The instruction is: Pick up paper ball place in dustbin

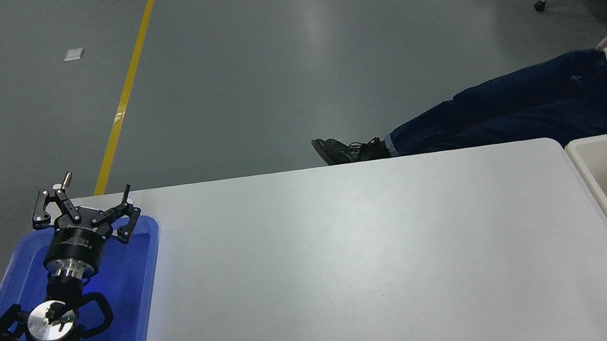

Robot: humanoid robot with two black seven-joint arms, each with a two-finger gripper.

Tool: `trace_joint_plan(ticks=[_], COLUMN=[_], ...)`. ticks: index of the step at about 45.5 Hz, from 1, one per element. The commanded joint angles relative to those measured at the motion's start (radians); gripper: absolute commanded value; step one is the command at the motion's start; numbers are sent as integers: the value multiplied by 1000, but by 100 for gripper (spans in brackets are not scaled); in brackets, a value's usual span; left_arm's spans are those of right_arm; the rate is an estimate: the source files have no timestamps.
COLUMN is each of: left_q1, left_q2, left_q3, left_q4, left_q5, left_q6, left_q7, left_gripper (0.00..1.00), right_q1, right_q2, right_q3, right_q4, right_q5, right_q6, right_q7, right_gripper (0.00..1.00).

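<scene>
No readable text, label, brand, number or sign appears anywhere in this view. The body of the left pincer [85, 210] carries a faint pale marking, too small and blurred to make out. The yellow line [127, 84] painted on the floor is a plain stripe with no lettering. A small white scrap [74, 54] lying on the floor shows no print that can be read. The desk [366, 269] surface is unmarked white.
</scene>
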Motion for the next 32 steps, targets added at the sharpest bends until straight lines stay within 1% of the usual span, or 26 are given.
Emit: trace_joint_plan(ticks=[1, 6, 10, 15, 22, 25, 28, 29, 32], left_q1=[0, 0, 0, 0, 0, 0, 0, 0, 0], left_q2=[0, 0, 0, 0, 0, 0, 0, 0, 0], left_q3=[0, 0, 0, 0, 0, 0, 0, 0, 0], left_q4=[0, 0, 0, 0, 0, 0, 0, 0, 0], left_q5=[0, 0, 0, 0, 0, 0, 0, 0, 0], left_q6=[0, 0, 0, 0, 0, 0, 0, 0, 0], left_q7=[0, 0, 0, 0, 0, 0, 0, 0, 0], left_gripper=[100, 100, 100, 100, 100, 100, 100, 100, 100], right_q1=[-145, -335, -525, -785, -1090, -1210, -1311, -1366, -1429], right_q2=[-138, -170, -167, -148, -79, -20, 68, 118, 180], right_q3=[-19, 22, 132, 341, 631, 722, 791, 827, 872], right_q4=[-129, -270, -347, -428, -603, -713, -843, -938, -1038], right_q5=[10, 31, 50, 54, 54, 54, 54, 54, 54], right_q6=[2, -1, -127, -271, -374, -406, -435, -457, -497], right_q7=[-3, -1, -3, -6, -6, -6, -6, -6, -6], right_gripper=[0, 0, 0, 0, 0, 0, 0, 0, 0])
